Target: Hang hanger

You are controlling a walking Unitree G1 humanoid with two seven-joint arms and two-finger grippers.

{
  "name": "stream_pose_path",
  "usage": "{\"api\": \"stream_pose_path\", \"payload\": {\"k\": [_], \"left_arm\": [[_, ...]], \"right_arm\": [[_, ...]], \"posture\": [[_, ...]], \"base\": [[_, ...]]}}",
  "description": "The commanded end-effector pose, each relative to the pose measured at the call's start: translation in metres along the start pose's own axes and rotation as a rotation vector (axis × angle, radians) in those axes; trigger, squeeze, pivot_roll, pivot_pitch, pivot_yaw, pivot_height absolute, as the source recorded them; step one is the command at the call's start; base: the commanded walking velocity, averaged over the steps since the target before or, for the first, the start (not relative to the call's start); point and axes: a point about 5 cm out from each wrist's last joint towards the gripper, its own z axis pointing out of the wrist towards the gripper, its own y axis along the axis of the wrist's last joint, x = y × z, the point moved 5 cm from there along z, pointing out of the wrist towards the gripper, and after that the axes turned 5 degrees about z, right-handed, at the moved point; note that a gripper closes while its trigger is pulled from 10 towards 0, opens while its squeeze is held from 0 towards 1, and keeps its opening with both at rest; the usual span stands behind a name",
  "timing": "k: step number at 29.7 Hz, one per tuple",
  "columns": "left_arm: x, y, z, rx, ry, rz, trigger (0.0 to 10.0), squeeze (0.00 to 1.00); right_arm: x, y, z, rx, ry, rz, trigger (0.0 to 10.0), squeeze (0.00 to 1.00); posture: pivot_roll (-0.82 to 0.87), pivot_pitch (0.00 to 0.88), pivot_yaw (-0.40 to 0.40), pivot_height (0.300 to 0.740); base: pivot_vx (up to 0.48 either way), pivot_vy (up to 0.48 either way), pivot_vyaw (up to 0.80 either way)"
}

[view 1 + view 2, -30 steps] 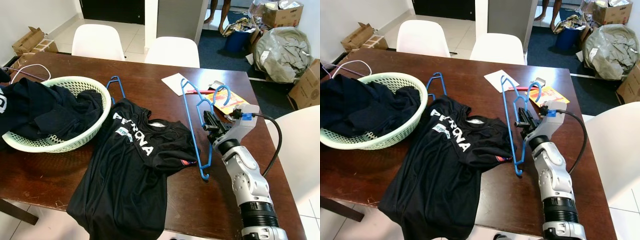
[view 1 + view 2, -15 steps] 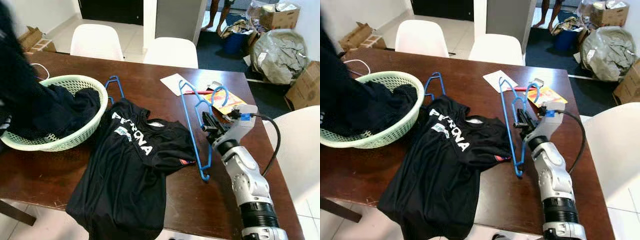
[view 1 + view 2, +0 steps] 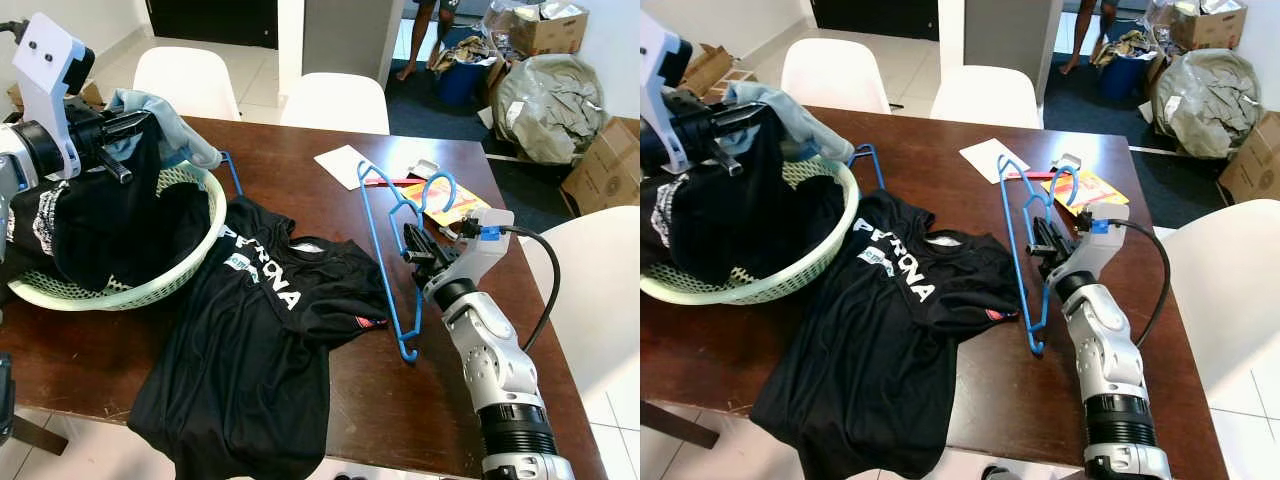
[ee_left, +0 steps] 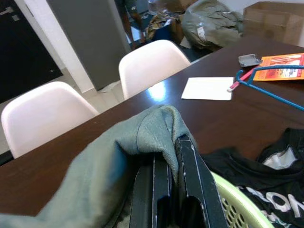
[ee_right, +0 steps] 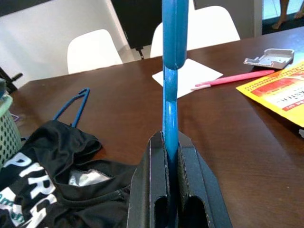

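A blue hanger (image 3: 376, 232) stands tilted on the brown table (image 3: 400, 400), hook end far from me. My right gripper (image 3: 414, 240) is shut on its shoulder, with the fingers (image 5: 155, 164) pressed on each side. A black printed T-shirt (image 3: 268, 330) lies spread beside it, hanging over the near edge. My left gripper (image 3: 138, 122) is raised over the green basket (image 3: 150, 291), shut on a grey-green garment (image 4: 118, 152), and dark clothes (image 3: 95, 215) hang below it. A second blue hanger (image 3: 231, 168) lies between basket and shirt.
A white paper (image 3: 345, 165), an orange leaflet (image 3: 452, 205) and a pink pen (image 5: 228, 79) lie on the far side of the table. White chairs (image 3: 335, 102) stand behind it and one at the right (image 3: 600, 290). Boxes and bags (image 3: 550, 90) crowd the far right floor.
My left arm has come down into view at the left, holding clothes over the basket. The right gripper and its hanger have stayed put.
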Motion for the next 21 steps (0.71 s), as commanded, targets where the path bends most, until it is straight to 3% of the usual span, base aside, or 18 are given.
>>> {"api": "stream_pose_path", "payload": {"k": [1,2,3,4,6,7,8,9,12,13,15,16,18,19,21], "left_arm": [[-0.011,-0.001,0.001,0.009,-0.059,-0.001,0.0,0.00],[-0.032,-0.007,-0.005,0.046,-0.155,0.029,0.7,0.00],[-0.032,-0.007,-0.005,0.046,-0.155,0.029,0.7,0.00],[-0.049,-0.012,-0.013,0.084,-0.218,0.054,0.5,0.00],[-0.049,-0.012,-0.013,0.084,-0.218,0.054,0.5,0.00],[-0.063,-0.016,-0.021,0.124,-0.255,0.073,0.0,0.00],[-0.063,-0.016,-0.021,0.124,-0.255,0.073,0.0,0.00],[-0.073,-0.018,-0.027,0.149,-0.273,0.082,0.0,0.00],[-0.073,-0.018,-0.027,0.149,-0.273,0.082,0.0,0.00],[-0.087,-0.018,-0.032,0.169,-0.303,0.080,0.0,0.00],[-0.087,-0.018,-0.032,0.169,-0.303,0.080,0.0,0.00],[-0.104,-0.025,-0.038,0.210,-0.357,0.071,0.0,0.00],[-0.104,-0.025,-0.038,0.210,-0.357,0.071,0.0,0.00],[-0.118,-0.037,-0.044,0.268,-0.395,0.059,0.0,0.00],[-0.118,-0.037,-0.044,0.268,-0.395,0.059,0.0,0.00]], "right_arm": [[-0.001,-0.001,-0.002,0.002,-0.007,0.013,10.0,0.00],[-0.001,-0.001,-0.001,0.002,-0.009,0.020,10.0,0.00],[-0.001,-0.001,-0.001,0.002,-0.009,0.020,10.0,0.00],[0.000,-0.002,-0.001,0.002,-0.010,0.024,10.0,0.00],[0.000,-0.002,-0.001,0.002,-0.010,0.024,10.0,0.00],[0.001,-0.002,0.000,0.001,-0.011,0.030,10.0,0.00],[0.001,-0.002,0.000,0.001,-0.011,0.030,10.0,0.00],[0.001,-0.003,0.000,0.000,-0.012,0.034,10.0,0.00],[0.001,-0.003,0.000,0.000,-0.012,0.034,10.0,0.00],[0.002,-0.003,0.001,-0.001,-0.012,0.038,10.0,0.00],[0.002,-0.003,0.001,-0.001,-0.012,0.038,10.0,0.00],[0.003,-0.004,0.002,-0.003,-0.013,0.044,10.0,0.00],[0.003,-0.004,0.002,-0.003,-0.013,0.044,10.0,0.00],[0.004,-0.004,0.003,-0.005,-0.013,0.050,10.0,0.00],[0.004,-0.004,0.003,-0.005,-0.013,0.050,10.0,0.00]], "posture": [[0.05,0.145,-0.021,0.740],[0.05,0.145,-0.014,0.740],[0.05,0.145,-0.014,0.740],[0.05,0.144,-0.012,0.740],[0.05,0.144,-0.012,0.740],[0.06,0.143,-0.011,0.740],[0.06,0.143,-0.011,0.740],[0.06,0.142,-0.010,0.740],[0.06,0.142,-0.010,0.740],[0.07,0.139,-0.008,0.740],[0.07,0.139,-0.008,0.740],[0.08,0.137,-0.004,0.740],[0.08,0.137,-0.004,0.740],[0.08,0.134,0.000,0.740],[0.08,0.134,0.000,0.740]], "base": [[0.000,0.000,0.00],[0.000,0.000,0.00],[0.000,0.000,0.00],[0.000,0.000,0.00],[0.000,0.000,0.00],[0.000,0.000,0.00],[0.000,0.000,0.00],[0.000,0.000,0.00],[0.000,0.000,0.00],[0.000,0.000,0.00],[0.000,0.000,0.00],[0.000,0.000,0.00],[0.000,0.000,0.00],[0.000,0.000,0.00],[0.000,0.000,0.00]]}}
